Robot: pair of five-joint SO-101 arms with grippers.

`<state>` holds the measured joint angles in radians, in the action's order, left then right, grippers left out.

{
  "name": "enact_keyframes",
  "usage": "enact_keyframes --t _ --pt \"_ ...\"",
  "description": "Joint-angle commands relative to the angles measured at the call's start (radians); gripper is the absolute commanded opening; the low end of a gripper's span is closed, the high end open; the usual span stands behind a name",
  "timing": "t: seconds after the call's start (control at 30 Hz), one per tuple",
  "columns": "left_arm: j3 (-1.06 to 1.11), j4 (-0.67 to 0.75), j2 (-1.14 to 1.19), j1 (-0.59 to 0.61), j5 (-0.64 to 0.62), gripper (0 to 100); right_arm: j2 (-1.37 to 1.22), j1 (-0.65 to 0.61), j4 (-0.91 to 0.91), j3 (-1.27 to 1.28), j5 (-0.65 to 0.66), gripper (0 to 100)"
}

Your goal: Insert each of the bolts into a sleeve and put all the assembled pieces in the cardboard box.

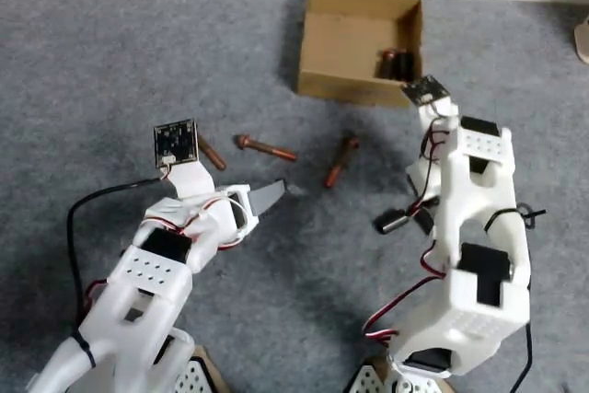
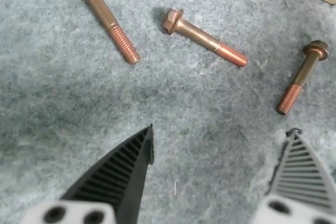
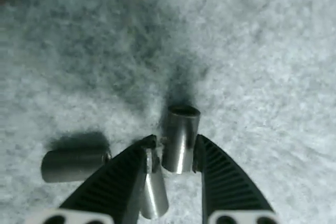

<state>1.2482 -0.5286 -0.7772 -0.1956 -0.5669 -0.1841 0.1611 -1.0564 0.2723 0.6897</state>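
Observation:
Three copper bolts lie on the grey carpet: one [image 2: 102,17], a second [image 2: 203,36] and a third [image 2: 302,77]; from above they are spread in a row [image 1: 265,146]. My left gripper [image 2: 221,131] hovers open just short of them, nothing between its fingers. My right gripper [image 3: 176,142] is closing on a steel sleeve [image 3: 181,140], its open end facing away. Another sleeve [image 3: 73,163] lies beside it, and a third [image 3: 154,192] is partly hidden under one finger. The cardboard box [image 1: 317,43] holds assembled pieces [image 1: 396,63] in its right corner.
The right arm's body [image 1: 474,227] covers most of its gripper from above; one sleeve [image 1: 391,221] pokes out beside it. Open carpet lies between the two arms and to the left of the box. A pale object [image 1: 583,39] sits at the right edge.

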Motion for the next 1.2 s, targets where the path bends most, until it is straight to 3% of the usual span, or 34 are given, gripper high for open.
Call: enact_keyframes --t 0.0,0.3,0.37,0.53,0.77,1.03,1.17 --pt "-0.002 0.017 -0.013 0.002 0.006 36 -0.047 -0.007 0.041 -0.008 0.002 11.2" --pt "-0.004 0.017 -0.013 0.002 0.006 36 -0.157 0.004 0.058 -0.008 -0.005 10.1" --pt "-0.010 0.017 -0.013 0.001 0.006 36 -0.157 0.004 0.058 -0.010 -0.057 1.2" --pt "-0.053 -0.048 -0.013 -0.051 0.006 36 -0.131 -0.007 0.070 -0.004 -0.152 0.5" --pt "-0.209 -0.275 -0.005 -0.136 0.009 36 0.127 -0.042 0.076 0.117 -0.255 0.5" --pt "-0.232 -0.278 -0.004 -0.243 0.184 36 0.512 -0.094 0.076 0.369 -0.313 0.5" --pt "-0.251 -0.270 -0.004 -0.242 0.226 36 0.648 -0.091 0.071 0.463 -0.318 0.5"
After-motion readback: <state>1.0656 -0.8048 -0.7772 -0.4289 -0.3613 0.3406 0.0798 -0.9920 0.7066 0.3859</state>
